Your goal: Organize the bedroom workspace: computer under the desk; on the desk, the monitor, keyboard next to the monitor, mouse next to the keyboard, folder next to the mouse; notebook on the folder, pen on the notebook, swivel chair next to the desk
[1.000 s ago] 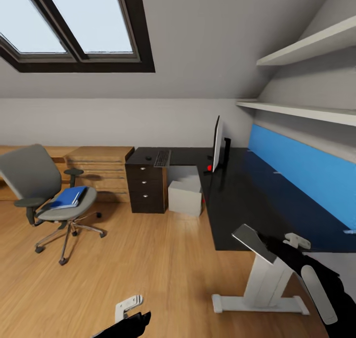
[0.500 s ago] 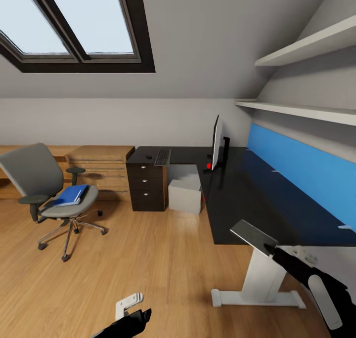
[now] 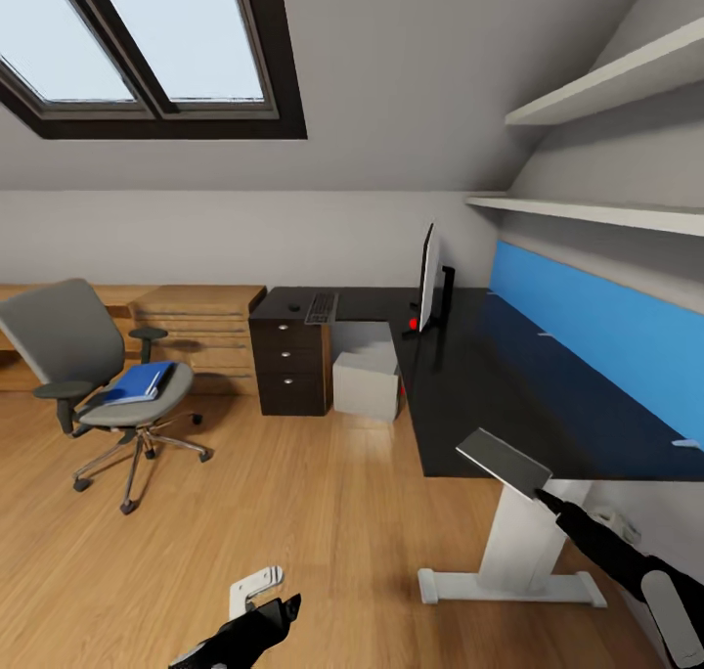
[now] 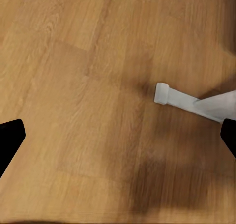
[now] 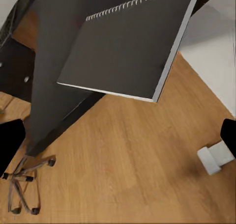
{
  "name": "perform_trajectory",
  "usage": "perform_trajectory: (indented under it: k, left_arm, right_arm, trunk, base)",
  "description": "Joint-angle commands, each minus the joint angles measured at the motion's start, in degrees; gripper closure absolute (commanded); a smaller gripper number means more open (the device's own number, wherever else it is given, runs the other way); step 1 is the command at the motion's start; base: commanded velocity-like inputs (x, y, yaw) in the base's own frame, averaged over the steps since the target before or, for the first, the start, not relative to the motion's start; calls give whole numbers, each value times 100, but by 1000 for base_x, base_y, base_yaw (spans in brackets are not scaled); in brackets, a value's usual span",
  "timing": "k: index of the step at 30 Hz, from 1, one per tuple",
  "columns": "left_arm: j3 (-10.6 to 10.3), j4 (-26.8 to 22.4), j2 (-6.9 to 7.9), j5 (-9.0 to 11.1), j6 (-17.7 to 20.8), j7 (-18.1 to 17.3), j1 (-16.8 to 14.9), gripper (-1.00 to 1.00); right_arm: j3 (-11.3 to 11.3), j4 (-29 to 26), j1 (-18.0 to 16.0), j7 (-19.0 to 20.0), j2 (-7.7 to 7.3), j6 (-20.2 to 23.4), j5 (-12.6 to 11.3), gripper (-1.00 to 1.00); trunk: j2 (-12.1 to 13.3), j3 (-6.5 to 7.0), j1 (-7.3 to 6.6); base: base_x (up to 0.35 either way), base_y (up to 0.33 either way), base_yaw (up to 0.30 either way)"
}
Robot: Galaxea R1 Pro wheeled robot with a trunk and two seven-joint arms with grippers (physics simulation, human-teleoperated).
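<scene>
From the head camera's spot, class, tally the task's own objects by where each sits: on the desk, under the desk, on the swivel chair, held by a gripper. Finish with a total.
On the desk: 4 (monitor, keyboard, mouse, notebook)
Under the desk: 1 (computer)
On the swivel chair: 1 (folder)
Held by a gripper: 0
Total: 6

Blue folder (image 3: 140, 381) flat on swivel chair (image 3: 93, 376) seat

black desk (image 3: 508, 395) bears monitor (image 3: 428, 280), keyboard (image 3: 321, 308), mouse (image 3: 293, 309), notebook.
</scene>
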Motion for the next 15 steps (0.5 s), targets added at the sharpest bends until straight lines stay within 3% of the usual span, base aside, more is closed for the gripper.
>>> perform_trajectory:
  k: [1, 4, 6, 11, 12, 15]
  left_arm:
    - [-8, -39, 2, 61, 14, 55, -4, -100]
    - [-9, -73, 3, 62, 19, 57, -4, -100]
    - [-9, -81, 3, 62, 20, 56, -4, -100]
    - [-16, -88, -1, 62, 21, 57, -4, -100]
    - [-13, -89, 4, 62, 21, 53, -4, -100]
    - [-10, -89, 10, 62, 21, 51, -4, -100]
  right_arm:
    - [-241, 18, -5, 93, 3, 77, -88, -100]
    - [-695, 91, -5, 190, 5, 156, -311, -100]
    - [-823, 128, -5, 215, 2, 176, -436, -100]
    - [-935, 164, -3, 404, -24, 197, -601, -100]
    - [-953, 206, -2, 700, -67, 202, -627, -100]
    - [-962, 327, -4, 1099, -126, 201, -641, -100]
  trunk:
    - [-45, -25, 23]
    - [-166, -79, 88]
    - [-246, -115, 132]
    - [-446, -204, 242]
    - [-486, -222, 264]
    - [-607, -276, 330]
  base:
    - [0, 0, 0]
    - [0, 0, 0]
    - [0, 0, 0]
    - [0, 0, 0]
    - [0, 0, 0]
    - [0, 0, 0]
